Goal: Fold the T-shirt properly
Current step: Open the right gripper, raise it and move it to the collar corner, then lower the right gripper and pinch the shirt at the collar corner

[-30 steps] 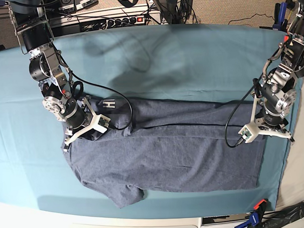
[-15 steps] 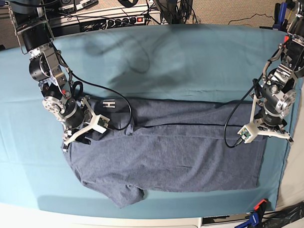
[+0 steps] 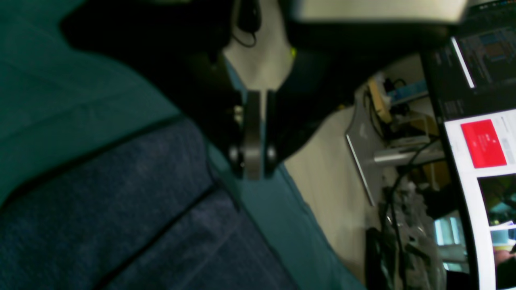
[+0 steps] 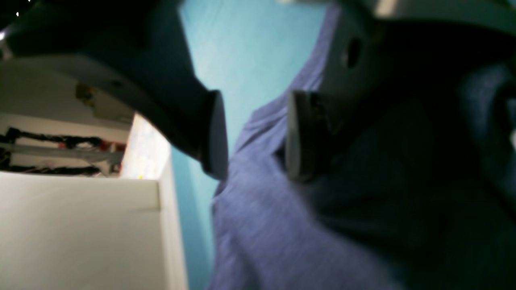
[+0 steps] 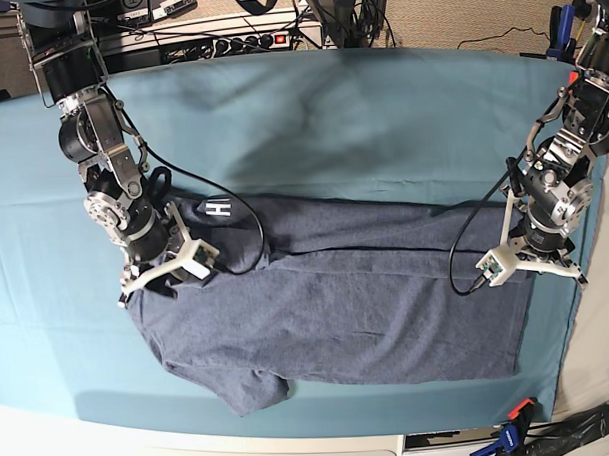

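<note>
While the base view looks down on the teal table cloth [image 5: 381, 115], the T-shirt [image 5: 347, 307] lies spread across its near half, folded lengthwise, with a white letter showing at its upper left corner and a sleeve hanging toward the front edge. The right gripper [image 5: 158, 283] sits at the shirt's left end, well above the fabric; the left gripper [image 5: 546, 265] sits at the shirt's right end, above the cloth edge.

From the left wrist, the left gripper [image 3: 254, 161] has its fingers pressed together, nothing visibly between them, with the T-shirt [image 3: 121, 209] lower left and the table cloth [image 3: 60, 104] beside it.

From the right wrist, the right gripper [image 4: 254, 137] stands spread, its fingers apart and holding nothing, over the blue-grey T-shirt [image 4: 258, 225].
</note>
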Available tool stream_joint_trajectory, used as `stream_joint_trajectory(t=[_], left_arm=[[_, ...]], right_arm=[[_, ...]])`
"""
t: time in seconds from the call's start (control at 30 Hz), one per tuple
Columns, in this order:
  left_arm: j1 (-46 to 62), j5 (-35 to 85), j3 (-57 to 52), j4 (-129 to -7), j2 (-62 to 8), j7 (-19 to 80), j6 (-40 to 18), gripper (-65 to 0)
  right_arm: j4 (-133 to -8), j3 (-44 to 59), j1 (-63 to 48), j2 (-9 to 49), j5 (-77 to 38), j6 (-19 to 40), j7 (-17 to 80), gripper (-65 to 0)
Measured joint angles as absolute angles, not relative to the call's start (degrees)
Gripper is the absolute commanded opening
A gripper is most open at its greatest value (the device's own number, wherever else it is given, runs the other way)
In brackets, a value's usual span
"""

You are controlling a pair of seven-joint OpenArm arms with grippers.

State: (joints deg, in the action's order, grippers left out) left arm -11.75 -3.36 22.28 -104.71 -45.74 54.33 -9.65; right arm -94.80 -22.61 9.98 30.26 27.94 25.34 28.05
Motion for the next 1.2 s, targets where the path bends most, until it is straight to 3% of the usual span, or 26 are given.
stream_joint_trajectory(t=[0.27,0.47,0.73,1.07,1.2], left_arm=[[-11.75,-3.33,22.28,-104.71,-45.74,55.7,-9.63,-55.8],[-11.75,3.31,22.26,-104.71,-45.74,58.67,-12.12,-54.0],[-5.43,6.72,22.17,-104.71,-45.3,57.23,-16.93,-30.5],[-0.21,3.25,22.17,-104.71,-44.49,52.84,-16.8,-30.2],[-0.19,3.22,22.17,-104.71,-44.49,52.71,-16.8,-30.2]], right_arm=[[-104.62,-22.55,9.41,30.46,26.41,23.75,37.76,-36.3],[-113.84,-22.61,1.83,30.41,21.39,27.86,42.02,-36.3],[-118.89,-22.57,-9.56,33.41,23.81,28.16,42.78,-36.3],[-118.89,-22.55,-14.13,39.4,27.38,30.0,42.15,-36.3],[-118.89,-22.55,-14.13,39.4,31.09,26.96,41.98,-36.3]])
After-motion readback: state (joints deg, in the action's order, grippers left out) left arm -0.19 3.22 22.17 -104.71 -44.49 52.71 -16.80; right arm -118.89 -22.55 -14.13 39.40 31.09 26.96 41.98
